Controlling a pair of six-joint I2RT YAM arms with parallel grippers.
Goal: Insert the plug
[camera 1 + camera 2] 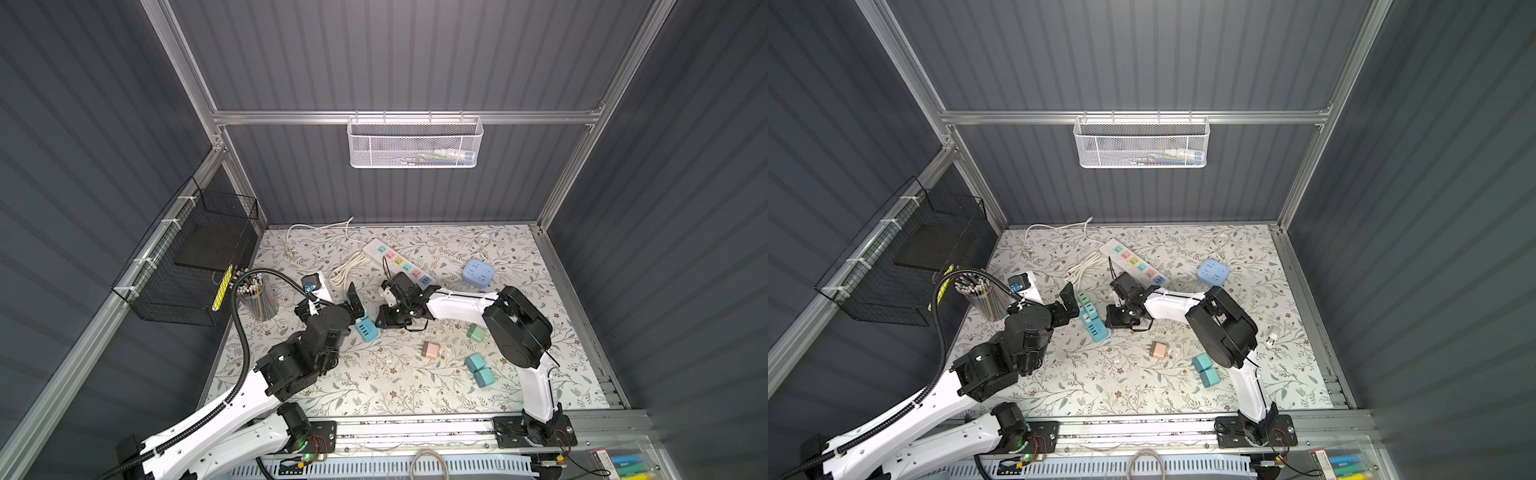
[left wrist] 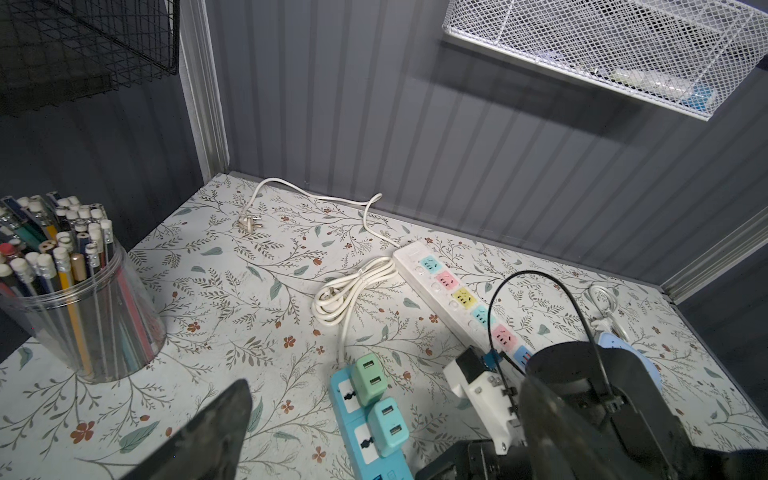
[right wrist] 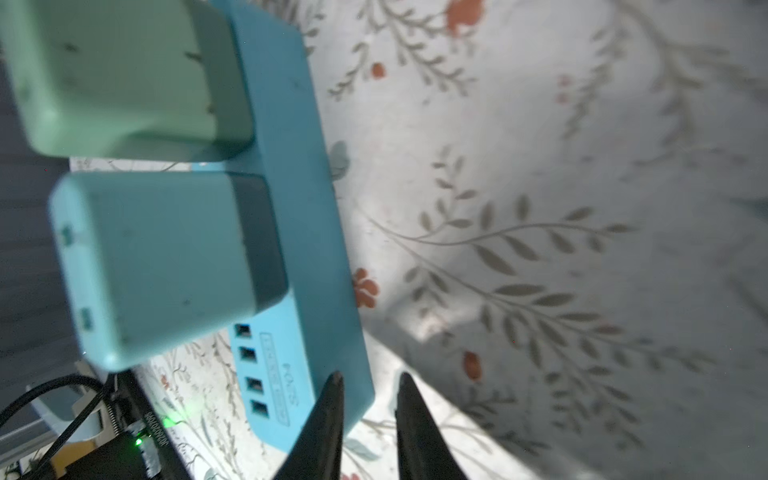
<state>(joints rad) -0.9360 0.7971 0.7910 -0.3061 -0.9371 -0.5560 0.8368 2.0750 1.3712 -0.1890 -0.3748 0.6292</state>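
Note:
A blue power strip (image 1: 366, 330) (image 1: 1094, 326) (image 2: 363, 453) (image 3: 307, 232) lies on the floral table between my two grippers. Two plugs stand in its sockets: a green USB charger (image 2: 368, 376) (image 3: 116, 79) and a teal one (image 2: 390, 424) (image 3: 166, 266). In the left wrist view my left gripper (image 2: 386, 386) is wide open, with the strip and both plugs between its fingers (image 2: 208, 432), untouched. My right gripper (image 3: 370, 376) (image 1: 384, 319) is slightly open and empty, its tips right beside the strip's USB end.
Loose chargers lie at the front right: pink (image 1: 430, 351), green (image 1: 475, 332), two teal (image 1: 478, 370). A white strip with coloured sockets (image 1: 399, 264), the blue strip's coiled cord (image 1: 347, 270), a blue cube socket (image 1: 478, 272) and a pencil cup (image 1: 257, 299) stand round about.

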